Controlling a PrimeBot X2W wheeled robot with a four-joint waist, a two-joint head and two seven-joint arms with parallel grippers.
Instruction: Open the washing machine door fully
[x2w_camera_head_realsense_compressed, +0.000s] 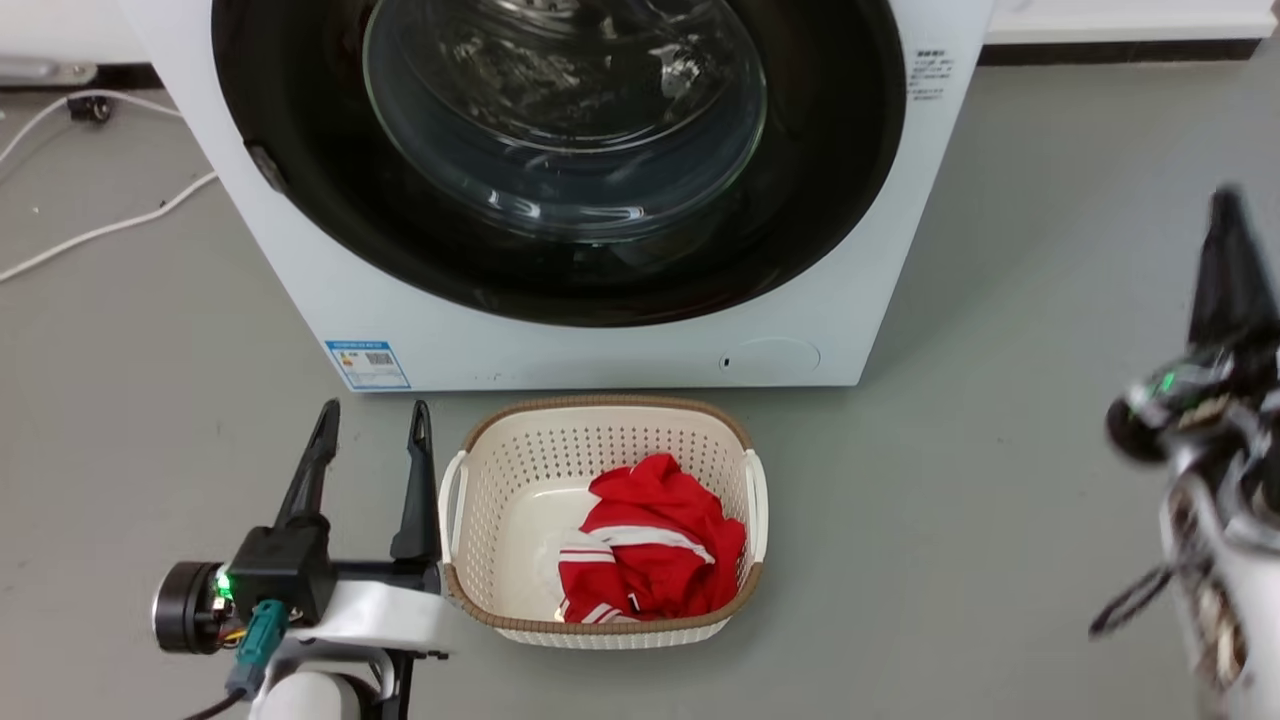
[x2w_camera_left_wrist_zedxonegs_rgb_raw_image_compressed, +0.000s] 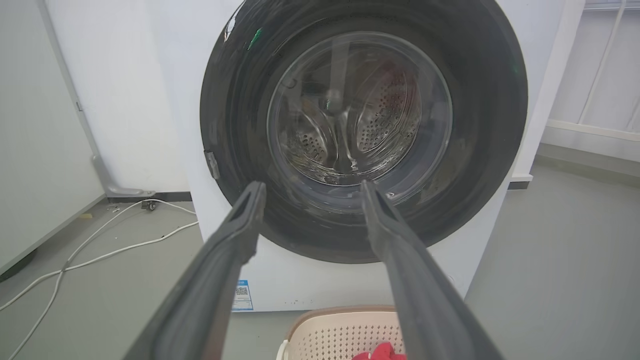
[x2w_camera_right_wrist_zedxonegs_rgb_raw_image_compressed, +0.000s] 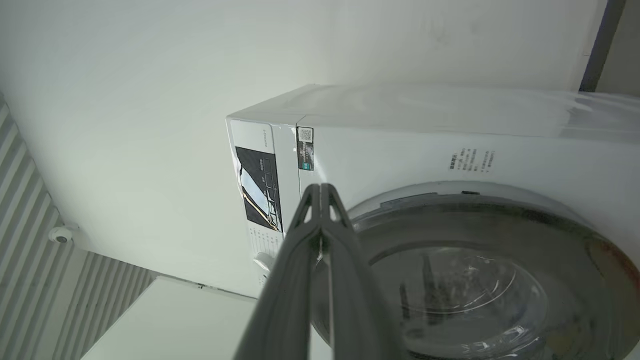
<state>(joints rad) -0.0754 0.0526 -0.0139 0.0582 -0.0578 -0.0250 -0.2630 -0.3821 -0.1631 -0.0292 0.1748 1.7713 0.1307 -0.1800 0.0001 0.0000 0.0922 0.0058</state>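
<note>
The left gripper (x2w_camera_left_wrist_zedxonegs_rgb_raw_image_compressed: 311, 186), fingers spread, points at the door (x2w_camera_left_wrist_zedxonegs_rgb_raw_image_compressed: 480, 125), shut on the washer (x2w_camera_left_wrist_zedxonegs_rgb_raw_image_compressed: 300, 285); below sits a basket (x2w_camera_left_wrist_zedxonegs_rgb_raw_image_compressed: 340, 332) holding red cloth (x2w_camera_left_wrist_zedxonegs_rgb_raw_image_compressed: 381, 352).

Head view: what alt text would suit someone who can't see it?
A white washing machine with its black door shut stands on a grey floor. Before it sits a cream basket holding red clothing, with the open left gripper beside it.

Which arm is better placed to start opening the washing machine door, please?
Probably right: the right gripper is raised, aimed near the door rim; the left gripper sits low beside the basket.
</note>
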